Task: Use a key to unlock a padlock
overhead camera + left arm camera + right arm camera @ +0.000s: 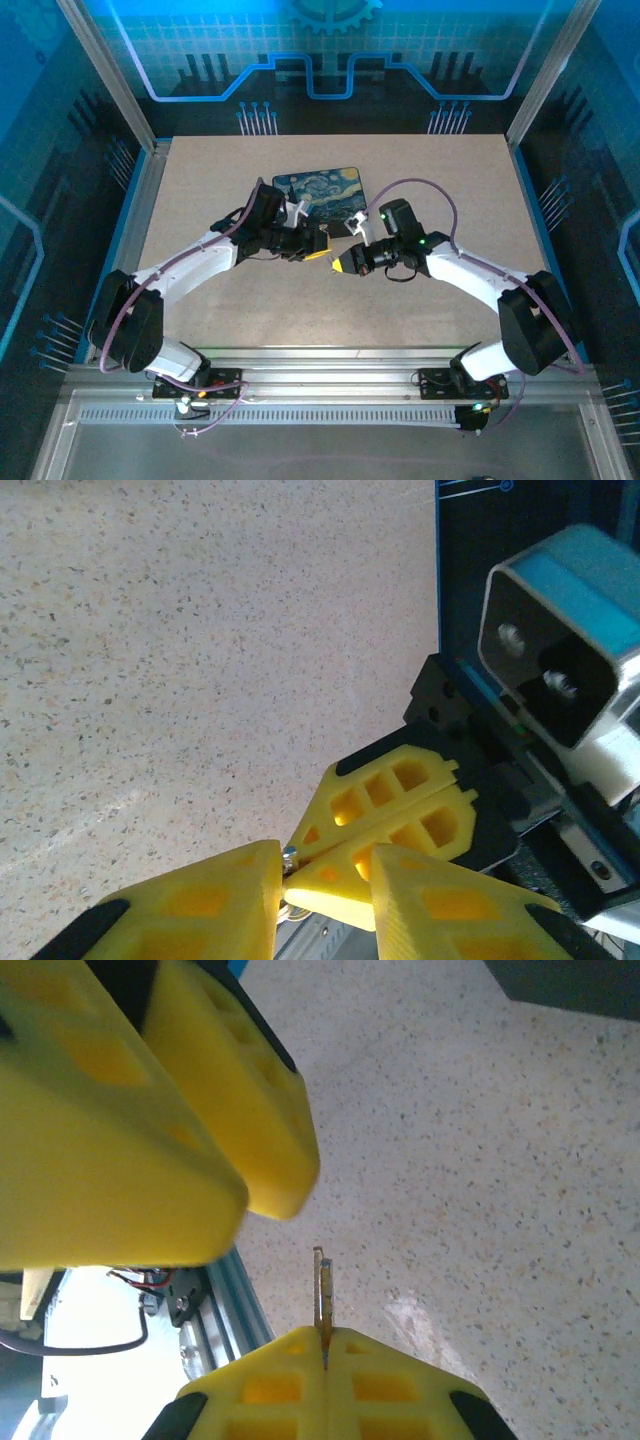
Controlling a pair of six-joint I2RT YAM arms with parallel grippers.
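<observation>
My right gripper (343, 266) (324, 1335) is shut on the key (321, 1290), a thin silvery blade that sticks straight out from the pressed-together yellow tips. It points at my left gripper (318, 248) (325, 868), tip to tip well above the table. In the left wrist view the left fingers (190, 910) stand a little apart, and the right gripper's fingers (400, 805) show through the gap. A small silvery bit (288, 858) sits at the left finger's inner face. The padlock is hidden, so I cannot tell if the left jaws hold it.
A black box with a blue-and-yellow swirling-night lid (322, 190) lies flat just behind both grippers. The speckled beige tabletop (300, 320) stretches in front of them, with aluminium rails (330, 365) along its near edge.
</observation>
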